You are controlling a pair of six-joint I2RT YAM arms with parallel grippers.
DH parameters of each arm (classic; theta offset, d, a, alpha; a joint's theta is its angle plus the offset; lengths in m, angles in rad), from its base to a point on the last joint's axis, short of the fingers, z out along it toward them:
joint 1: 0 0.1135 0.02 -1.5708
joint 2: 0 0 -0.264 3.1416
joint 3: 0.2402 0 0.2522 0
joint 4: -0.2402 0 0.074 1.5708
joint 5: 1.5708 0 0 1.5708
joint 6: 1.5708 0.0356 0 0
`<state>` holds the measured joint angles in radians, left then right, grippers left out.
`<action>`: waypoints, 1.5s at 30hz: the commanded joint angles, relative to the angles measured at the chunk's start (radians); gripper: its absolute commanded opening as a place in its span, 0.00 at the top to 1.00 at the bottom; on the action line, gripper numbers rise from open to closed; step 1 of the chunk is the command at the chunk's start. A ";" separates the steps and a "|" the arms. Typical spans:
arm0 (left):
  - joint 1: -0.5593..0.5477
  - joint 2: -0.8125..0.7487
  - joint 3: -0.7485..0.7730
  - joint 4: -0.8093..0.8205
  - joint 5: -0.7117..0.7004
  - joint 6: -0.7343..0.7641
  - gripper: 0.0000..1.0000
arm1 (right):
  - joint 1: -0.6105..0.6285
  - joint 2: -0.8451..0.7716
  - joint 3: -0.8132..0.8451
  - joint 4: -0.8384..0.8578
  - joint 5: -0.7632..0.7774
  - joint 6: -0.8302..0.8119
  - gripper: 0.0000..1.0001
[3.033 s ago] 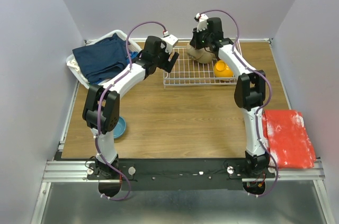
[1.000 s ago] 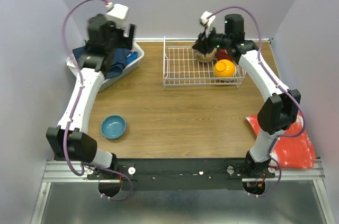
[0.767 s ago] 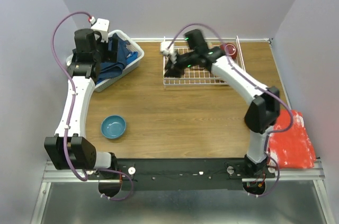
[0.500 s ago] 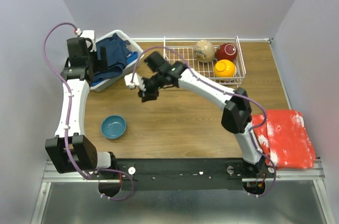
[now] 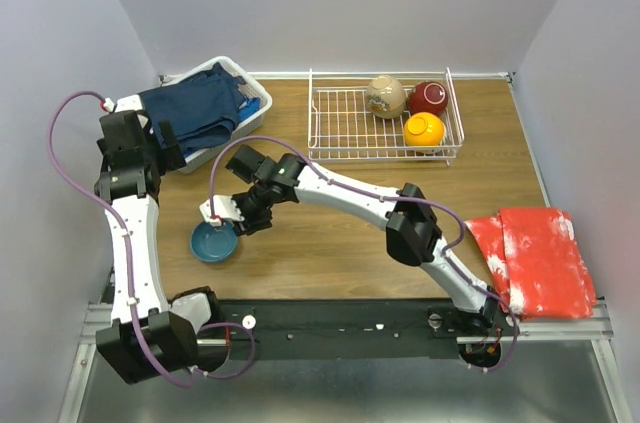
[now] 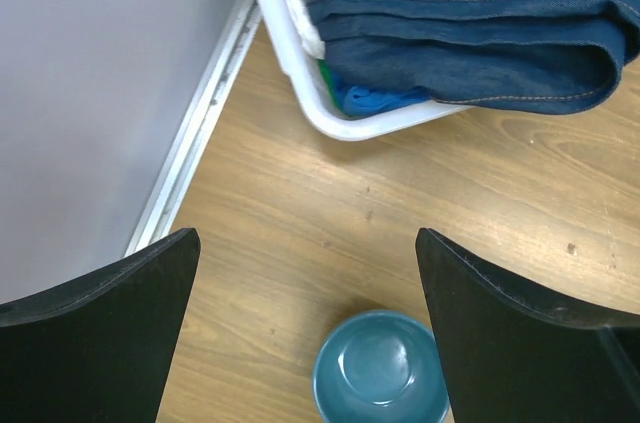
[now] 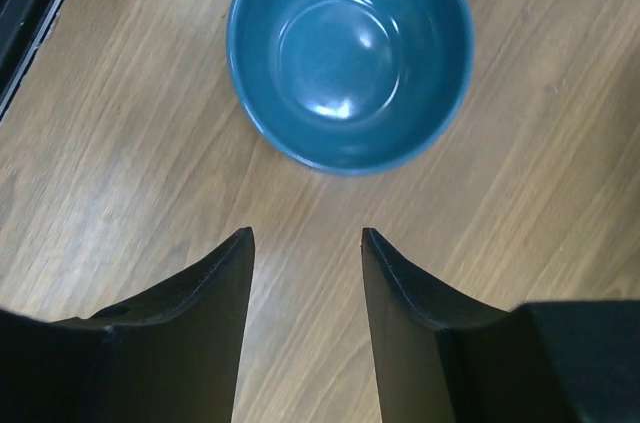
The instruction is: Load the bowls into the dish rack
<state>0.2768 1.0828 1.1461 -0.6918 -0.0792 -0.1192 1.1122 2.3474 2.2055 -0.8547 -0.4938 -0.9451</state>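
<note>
Dish rack (image 5: 345, 128): it stood at the far side of the table (image 5: 340, 243), right of centre, a shallow basket of thin white wire.
Bowls in the rack: three were gathered at its right end. The cream bowl (image 5: 385, 96) and the maroon bowl (image 5: 428, 97) lay side by side along the far edge, and the orange bowl (image 5: 424, 129) was just in front of them. From where I stood I could not tell how each was turned.
Blue bowl (image 5: 214, 241): it sat upright and empty on the bare wood near the front left, mouth up, well apart from the rack.
Right gripper (image 7: 305, 238): the arm reached right across to the left half of the table and pointed down at the wood just beside the blue bowl. Its fingers stood parted with nothing between them. The bowl's rim lay just past the tips and was not touched.
Left gripper (image 6: 305, 243): it was spread wide and empty, held up over the left edge of the table. Its wrist view looked down on a basket corner and the blue bowl.
White plastic basket (image 5: 262, 101): it sat in the far left corner, filled with folded dark blue denim (image 5: 195, 108).
Red cloth (image 5: 535, 258): it lay at the near right edge, beside the right arm's base.
</note>
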 commanded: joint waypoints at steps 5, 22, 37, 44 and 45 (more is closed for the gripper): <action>-0.005 -0.061 -0.003 -0.084 -0.091 0.024 0.01 | 0.060 0.101 0.097 0.032 0.017 -0.082 0.45; -0.090 -0.043 0.109 -0.089 -0.132 0.065 0.01 | 0.117 0.174 0.048 0.114 0.053 -0.184 0.50; -0.176 -0.078 0.145 -0.110 -0.123 0.090 0.01 | 0.147 0.104 -0.061 0.120 0.191 -0.129 0.93; -0.176 -0.092 0.135 -0.026 -0.007 0.062 0.02 | 0.176 -0.189 -0.320 0.120 0.288 -0.006 0.99; -0.176 -0.109 0.130 0.021 0.018 0.059 0.02 | 0.176 -0.267 -0.346 0.106 0.290 0.011 0.99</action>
<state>0.1032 1.0206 1.2675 -0.7792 -0.1699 -0.0441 1.2625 2.3310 1.9774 -0.7197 -0.2775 -1.0248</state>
